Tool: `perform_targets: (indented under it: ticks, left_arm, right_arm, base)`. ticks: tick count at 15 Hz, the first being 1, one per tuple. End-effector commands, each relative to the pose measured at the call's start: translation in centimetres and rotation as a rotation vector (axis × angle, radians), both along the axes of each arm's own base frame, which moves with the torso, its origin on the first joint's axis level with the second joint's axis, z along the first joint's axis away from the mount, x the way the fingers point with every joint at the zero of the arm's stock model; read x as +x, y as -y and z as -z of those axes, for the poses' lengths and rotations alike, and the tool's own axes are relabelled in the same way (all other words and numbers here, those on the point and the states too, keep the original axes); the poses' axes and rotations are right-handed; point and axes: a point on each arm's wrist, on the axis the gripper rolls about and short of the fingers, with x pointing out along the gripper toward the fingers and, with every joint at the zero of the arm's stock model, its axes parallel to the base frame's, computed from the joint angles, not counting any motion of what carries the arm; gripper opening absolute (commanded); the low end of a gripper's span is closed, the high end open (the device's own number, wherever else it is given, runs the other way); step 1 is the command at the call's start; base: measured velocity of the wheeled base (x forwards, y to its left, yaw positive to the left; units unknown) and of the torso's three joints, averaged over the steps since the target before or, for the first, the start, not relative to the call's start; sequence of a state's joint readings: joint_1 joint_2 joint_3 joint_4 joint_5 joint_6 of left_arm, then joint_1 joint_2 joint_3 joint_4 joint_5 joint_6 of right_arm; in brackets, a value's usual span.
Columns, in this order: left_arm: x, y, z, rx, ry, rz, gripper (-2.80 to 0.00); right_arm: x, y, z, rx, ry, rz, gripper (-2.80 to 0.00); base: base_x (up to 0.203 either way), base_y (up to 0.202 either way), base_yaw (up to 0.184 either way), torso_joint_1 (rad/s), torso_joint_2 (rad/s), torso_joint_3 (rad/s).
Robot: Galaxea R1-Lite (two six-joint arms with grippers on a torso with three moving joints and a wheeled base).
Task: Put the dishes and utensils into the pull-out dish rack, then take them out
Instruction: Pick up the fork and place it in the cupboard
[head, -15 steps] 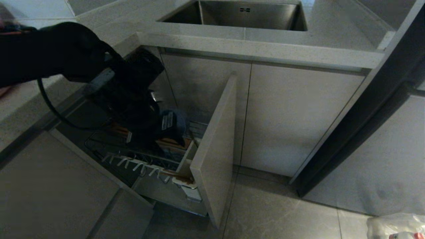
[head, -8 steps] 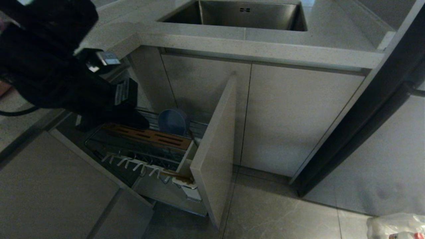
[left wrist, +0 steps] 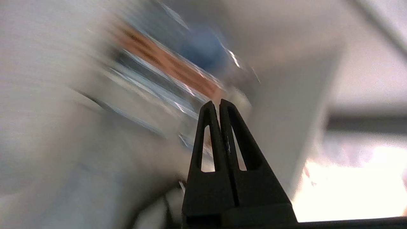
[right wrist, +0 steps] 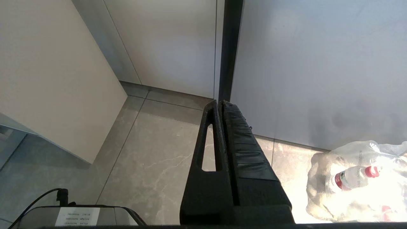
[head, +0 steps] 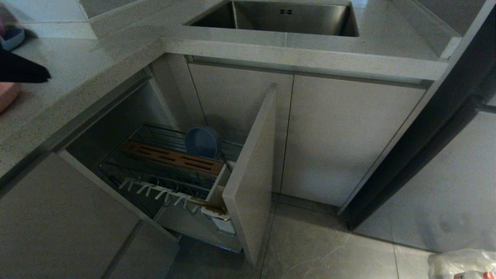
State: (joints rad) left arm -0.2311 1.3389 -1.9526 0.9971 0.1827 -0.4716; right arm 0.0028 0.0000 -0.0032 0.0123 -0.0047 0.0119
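The left claw [head: 42, 75] is showing only as a dark tip at the far left of the head view, hovering over the table [head: 77, 62]; in the left wrist view its fingers [left wrist: 208, 127] are pressing together with nothing between them. Just beside and below that tip, a salmon-pink plate [head: 7, 97] is lying on the table at the picture's edge, and beyond the claw a small blue-rimmed dish [head: 11, 37] is sitting, mostly cut off. Well to the right of and below the left claw, the pull-out dish rack [head: 162, 170] is standing drawn out of the cabinet. Its brown wooden strip [head: 174, 157] is running across the wire basket, and the blue-grey bowl [head: 201, 141] is standing on edge behind that strip, at the end nearer the door front [head: 252, 174]. The row of white pegs [head: 155, 192] is lining the rack's near side, and the white utensil cup [head: 223, 223] is sitting against the door front, with tan ends that may be the chopsticks [head: 201, 203] lying near its top. Farther right, a steel sink [head: 279, 17] is set into the table. The right claw [right wrist: 219, 103] is hanging over the floor [right wrist: 152, 159], its fingers closed and holding nothing, with a clear bag of bottles [right wrist: 353, 181] lying nearby.
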Motion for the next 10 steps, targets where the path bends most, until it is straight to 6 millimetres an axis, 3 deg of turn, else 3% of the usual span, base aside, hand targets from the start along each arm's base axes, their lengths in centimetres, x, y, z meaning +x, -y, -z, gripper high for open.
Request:
perform_targets:
  ticks: [1, 6, 10]
  left_arm:
    - [-3.2, -2.1, -1.1, 0.009, 0.107, -0.149, -2.80]
    - [-5.2, -4.7, -1.7, 0.057, 0.164, -0.480, -2.80]
    - [-3.5, -6.5, -0.9, 0.004, 0.087, -0.625, -2.80]
  right_arm:
    - [0.0, 0.0, 0.0, 0.000, 0.000, 0.001, -2.80]
    - [0.0, 0.0, 0.0, 0.000, 0.000, 0.000, -2.80]
    - [0.0, 0.0, 0.0, 0.000, 0.000, 0.000, -2.80]
  base:
    - [0.000, 0.000, 0.000, 0.000, 0.00, 0.000]
    - [0.000, 0.000, 0.000, 0.000, 0.00, 0.000]
    - [0.000, 0.000, 0.000, 0.000, 0.00, 0.000]
